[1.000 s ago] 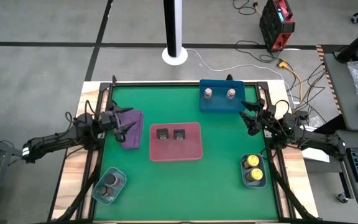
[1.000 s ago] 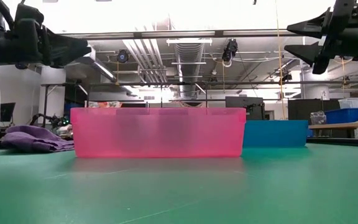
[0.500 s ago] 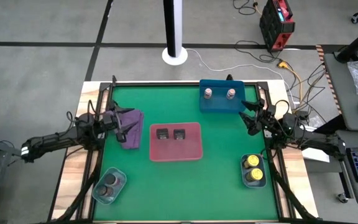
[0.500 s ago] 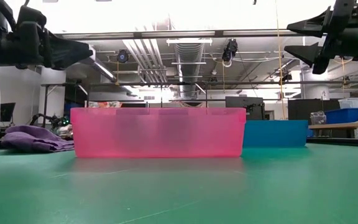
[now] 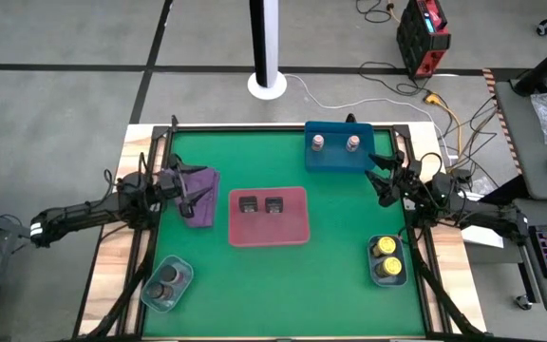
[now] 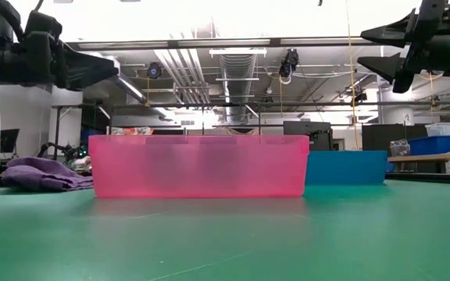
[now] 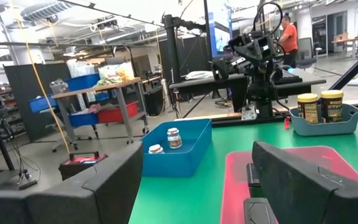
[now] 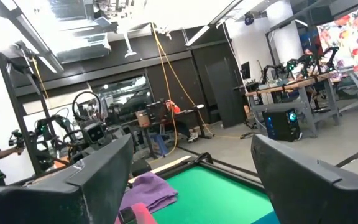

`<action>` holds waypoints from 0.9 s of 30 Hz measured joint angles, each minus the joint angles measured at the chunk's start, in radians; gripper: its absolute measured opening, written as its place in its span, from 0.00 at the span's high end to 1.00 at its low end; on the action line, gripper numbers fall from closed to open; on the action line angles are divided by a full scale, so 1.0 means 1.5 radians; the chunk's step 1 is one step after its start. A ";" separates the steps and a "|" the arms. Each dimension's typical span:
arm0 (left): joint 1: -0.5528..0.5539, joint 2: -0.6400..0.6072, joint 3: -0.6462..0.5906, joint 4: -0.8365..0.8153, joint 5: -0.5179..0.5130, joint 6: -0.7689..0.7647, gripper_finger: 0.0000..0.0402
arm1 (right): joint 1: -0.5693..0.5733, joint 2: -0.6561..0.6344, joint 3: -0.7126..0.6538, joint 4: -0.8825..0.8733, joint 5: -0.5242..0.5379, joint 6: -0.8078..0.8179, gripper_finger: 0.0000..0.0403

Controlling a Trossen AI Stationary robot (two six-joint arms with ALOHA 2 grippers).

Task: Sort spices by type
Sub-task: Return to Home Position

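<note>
Your left gripper (image 5: 184, 189), open and empty like the right gripper (image 5: 381, 180), has shifted slightly by the purple cloth (image 5: 202, 195), and all eight spices (image 5: 249, 202) appear paired by type.

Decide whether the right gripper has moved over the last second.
No. The right gripper sits at the same spot beside the blue tray in the high view.

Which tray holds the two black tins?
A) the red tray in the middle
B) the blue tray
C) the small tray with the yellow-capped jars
A: from above, both black tins sit side by side in the red tray, while the blue tray holds two pale jars.
</note>
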 joint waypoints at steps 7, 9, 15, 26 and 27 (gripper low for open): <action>0.000 0.013 0.000 0.000 0.000 0.000 0.30 | 0.000 0.000 0.000 0.000 0.000 -0.001 0.24; 0.000 0.017 0.000 0.000 0.000 0.000 0.30 | 0.000 0.000 0.000 0.000 0.000 0.000 0.25; 0.000 0.026 0.000 0.000 0.000 0.000 0.30 | 0.000 0.000 0.000 0.000 0.000 0.000 0.23; 0.000 0.039 0.000 -0.001 0.000 0.000 0.30 | 0.000 0.000 0.000 0.000 0.000 0.000 0.17; 0.000 0.040 0.000 0.000 0.000 0.000 0.30 | 0.000 0.000 0.000 0.000 0.000 0.000 0.17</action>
